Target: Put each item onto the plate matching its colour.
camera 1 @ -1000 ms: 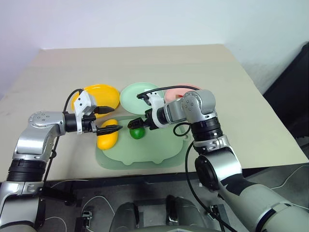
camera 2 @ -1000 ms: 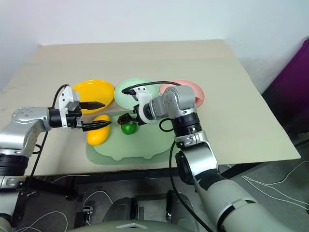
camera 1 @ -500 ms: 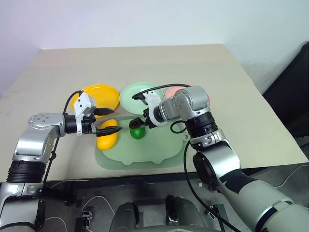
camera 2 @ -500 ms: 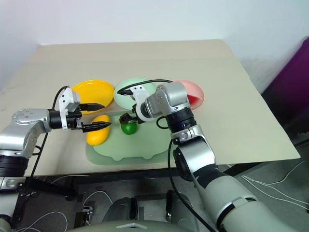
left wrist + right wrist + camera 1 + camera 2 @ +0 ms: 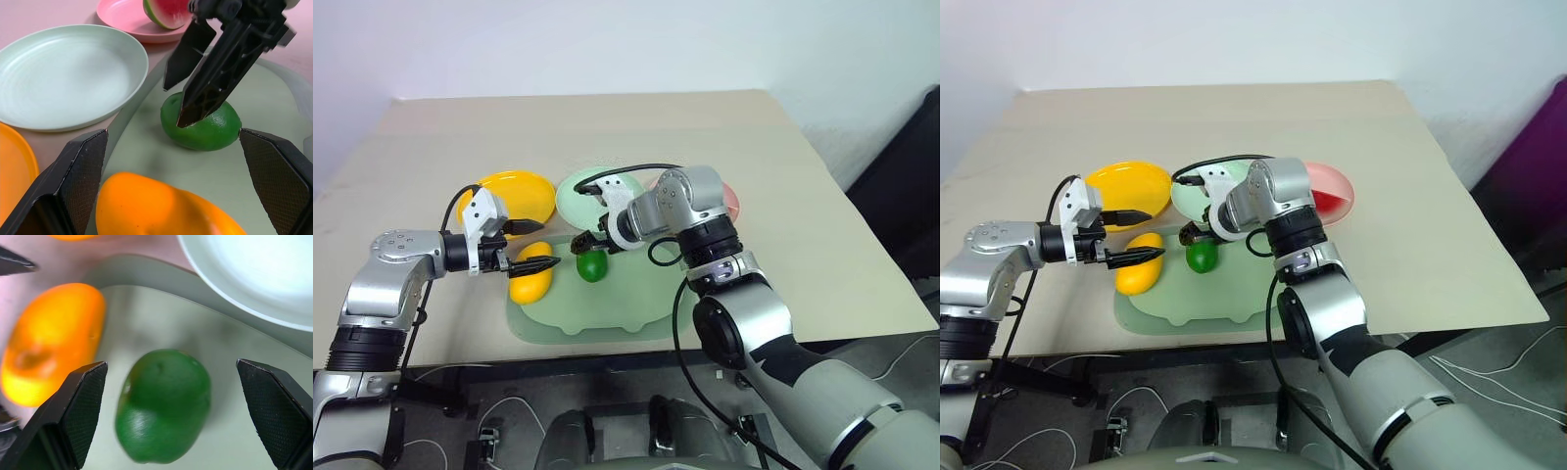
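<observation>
Three plates sit in a row on our worktop [image 5: 822,225]: the yellow plate [image 5: 533,191], the green plate [image 5: 582,201] and the pink plate [image 5: 1337,186], which already carries the watermelon wedge [image 5: 1330,201]. In front of them lies the pale-green mat [image 5: 607,313], and on it rest the mango [image 5: 530,282] and, beside it, the green fruit [image 5: 592,266]. Our right gripper [image 5: 589,245] hangs just above the green fruit, pointing steeply down, its fingers [image 5: 203,93] spread wide on either side of the fruit; in our left wrist view one tip looks to be right at the fruit's top, though we cannot tell if it touches. Our left gripper [image 5: 536,245] hovers over the mango, aimed toward the right arm, its fingers [image 5: 543,262] open and holding nothing, one near the yellow plate's edge, the other over the mango.
</observation>
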Motion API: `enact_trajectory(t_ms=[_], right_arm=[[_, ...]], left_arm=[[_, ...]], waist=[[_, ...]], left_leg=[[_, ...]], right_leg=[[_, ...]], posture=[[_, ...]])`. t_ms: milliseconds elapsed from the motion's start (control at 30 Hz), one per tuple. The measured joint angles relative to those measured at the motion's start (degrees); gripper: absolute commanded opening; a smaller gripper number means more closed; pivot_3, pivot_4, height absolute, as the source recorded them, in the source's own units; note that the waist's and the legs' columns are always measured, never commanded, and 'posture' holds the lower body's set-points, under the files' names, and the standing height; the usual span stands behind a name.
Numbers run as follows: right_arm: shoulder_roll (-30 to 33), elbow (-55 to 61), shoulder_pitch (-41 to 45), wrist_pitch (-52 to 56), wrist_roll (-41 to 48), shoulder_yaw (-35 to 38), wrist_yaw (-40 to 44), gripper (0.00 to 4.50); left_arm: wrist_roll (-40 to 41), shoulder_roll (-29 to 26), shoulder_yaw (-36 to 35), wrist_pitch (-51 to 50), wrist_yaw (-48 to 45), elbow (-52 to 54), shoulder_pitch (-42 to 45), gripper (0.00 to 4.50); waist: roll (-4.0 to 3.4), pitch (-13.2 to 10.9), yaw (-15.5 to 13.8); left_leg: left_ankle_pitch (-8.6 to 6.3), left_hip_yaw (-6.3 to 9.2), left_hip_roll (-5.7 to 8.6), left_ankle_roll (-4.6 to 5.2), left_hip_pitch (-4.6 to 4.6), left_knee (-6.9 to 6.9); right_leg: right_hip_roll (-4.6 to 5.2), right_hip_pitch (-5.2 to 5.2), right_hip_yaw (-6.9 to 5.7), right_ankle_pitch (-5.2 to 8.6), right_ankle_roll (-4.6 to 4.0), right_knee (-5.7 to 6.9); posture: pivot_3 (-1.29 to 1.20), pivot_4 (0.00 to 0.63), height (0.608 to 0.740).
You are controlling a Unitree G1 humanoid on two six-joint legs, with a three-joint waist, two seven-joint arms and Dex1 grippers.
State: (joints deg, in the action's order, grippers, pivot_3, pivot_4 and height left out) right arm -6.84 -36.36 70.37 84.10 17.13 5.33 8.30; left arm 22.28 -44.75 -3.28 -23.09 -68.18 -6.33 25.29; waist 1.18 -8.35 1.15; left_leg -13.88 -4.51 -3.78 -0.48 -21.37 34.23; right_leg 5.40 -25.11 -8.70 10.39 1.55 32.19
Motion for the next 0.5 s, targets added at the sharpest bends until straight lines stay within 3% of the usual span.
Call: enact_trajectory(t_ms=[500], right_arm=[[-1.1, -1.0, 0.1, -0.6, -1.2, 0.6, -2.3, 4.46]], left_arm=[[0.9, 0.0, -0.2, 0.0, 0.7, 0.9, -1.0, 4.5]], waist=[[-0.01, 0.0, 0.0]], left_leg=[[0.0, 0.02, -0.01, 0.0, 0.0, -0.01]], right_leg=[[0.0, -0.01, 0.0, 0.01, 0.0, 0.01]], posture=[[0.0, 0.15, 0.74]])
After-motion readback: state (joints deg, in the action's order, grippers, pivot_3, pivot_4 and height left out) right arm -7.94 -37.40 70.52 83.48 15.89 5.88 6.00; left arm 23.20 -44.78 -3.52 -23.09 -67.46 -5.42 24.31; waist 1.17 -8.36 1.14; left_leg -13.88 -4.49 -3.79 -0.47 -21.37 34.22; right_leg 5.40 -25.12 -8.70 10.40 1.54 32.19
